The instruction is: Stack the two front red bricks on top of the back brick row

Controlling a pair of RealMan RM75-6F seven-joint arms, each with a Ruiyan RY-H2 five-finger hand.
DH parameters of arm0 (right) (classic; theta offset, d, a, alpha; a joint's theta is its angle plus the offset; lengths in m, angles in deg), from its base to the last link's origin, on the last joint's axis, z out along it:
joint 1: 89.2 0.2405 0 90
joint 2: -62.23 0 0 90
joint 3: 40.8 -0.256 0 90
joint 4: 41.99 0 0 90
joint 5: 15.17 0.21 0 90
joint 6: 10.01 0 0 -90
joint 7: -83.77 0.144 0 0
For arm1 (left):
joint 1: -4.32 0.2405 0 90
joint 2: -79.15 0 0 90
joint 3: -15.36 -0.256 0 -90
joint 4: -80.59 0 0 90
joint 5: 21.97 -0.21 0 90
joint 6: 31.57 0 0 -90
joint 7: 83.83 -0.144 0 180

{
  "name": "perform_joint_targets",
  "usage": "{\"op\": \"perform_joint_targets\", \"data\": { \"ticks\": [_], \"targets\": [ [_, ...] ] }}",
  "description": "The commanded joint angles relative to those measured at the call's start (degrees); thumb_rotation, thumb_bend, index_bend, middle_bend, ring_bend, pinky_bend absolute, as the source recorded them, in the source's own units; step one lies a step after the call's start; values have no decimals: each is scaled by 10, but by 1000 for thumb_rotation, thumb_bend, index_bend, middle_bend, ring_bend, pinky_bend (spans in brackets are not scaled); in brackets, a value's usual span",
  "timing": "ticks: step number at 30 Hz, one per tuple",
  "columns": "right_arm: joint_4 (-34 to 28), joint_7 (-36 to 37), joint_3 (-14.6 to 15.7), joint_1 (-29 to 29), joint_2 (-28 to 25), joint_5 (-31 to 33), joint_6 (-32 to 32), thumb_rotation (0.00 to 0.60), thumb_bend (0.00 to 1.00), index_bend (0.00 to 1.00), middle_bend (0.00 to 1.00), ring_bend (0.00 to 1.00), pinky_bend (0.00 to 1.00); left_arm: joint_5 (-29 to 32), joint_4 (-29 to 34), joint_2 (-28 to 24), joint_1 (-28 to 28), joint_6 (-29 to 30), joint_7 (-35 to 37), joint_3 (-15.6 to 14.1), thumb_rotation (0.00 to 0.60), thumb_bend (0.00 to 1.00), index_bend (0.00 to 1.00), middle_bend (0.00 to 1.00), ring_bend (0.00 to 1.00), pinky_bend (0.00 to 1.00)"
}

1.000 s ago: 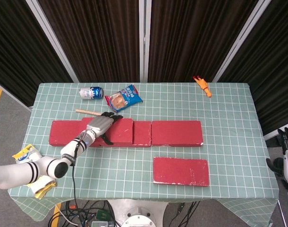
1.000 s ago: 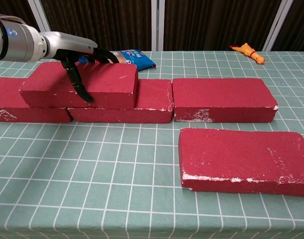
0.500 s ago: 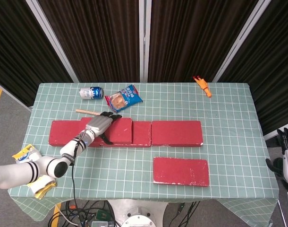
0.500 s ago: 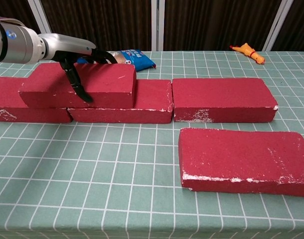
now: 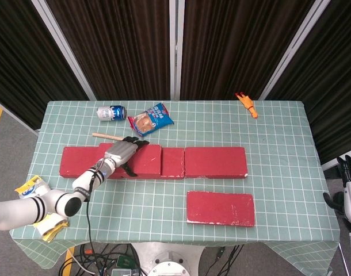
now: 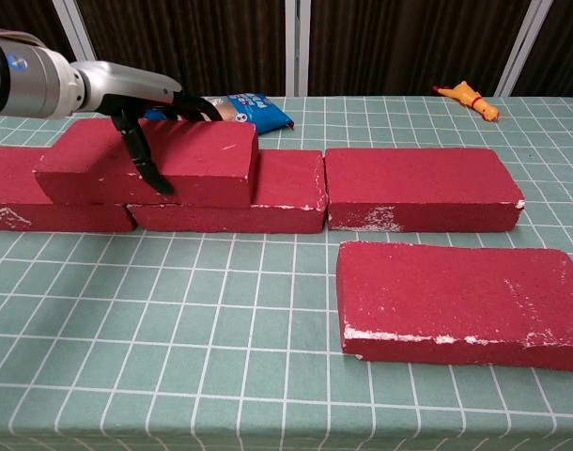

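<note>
A row of red bricks (image 5: 216, 161) (image 6: 418, 186) runs across the middle of the table. One red brick (image 5: 145, 157) (image 6: 188, 160) lies stacked on the row's left part. My left hand (image 5: 122, 153) (image 6: 141, 113) grips this stacked brick, thumb down its front face and fingers over its back edge. Another red brick (image 5: 220, 207) (image 6: 460, 299) lies flat alone at the front right. My right hand (image 5: 350, 187) hangs off the table's right edge, away from the bricks; whether it is curled or spread is unclear.
Behind the row lie a soda can (image 5: 111, 112), a snack bag (image 5: 150, 119) (image 6: 254, 108) and a wooden stick (image 5: 106, 136). An orange toy (image 5: 247, 105) (image 6: 467, 99) sits at the back right. Yellow packets (image 5: 31, 187) lie at the table's left edge.
The stacked brick and my left hand have shifted very slightly left and settled on the row. Nothing else moved.
</note>
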Motion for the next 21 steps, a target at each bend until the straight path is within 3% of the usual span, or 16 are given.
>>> {"op": "perform_joint_targets", "data": {
  "ticks": [1, 21],
  "targets": [
    [0, -1, 0, 0, 0, 0, 0, 600, 183, 0, 0, 0, 0, -1, -1, 0, 1, 0, 1, 0, 600, 76, 100, 246, 0, 0],
    [-2, -5, 1, 2, 0, 8, 6, 600, 183, 0, 0, 0, 0, -13, -17, 5, 3, -13, 14, -3, 600, 77, 100, 245, 0, 0]
  ]
}}
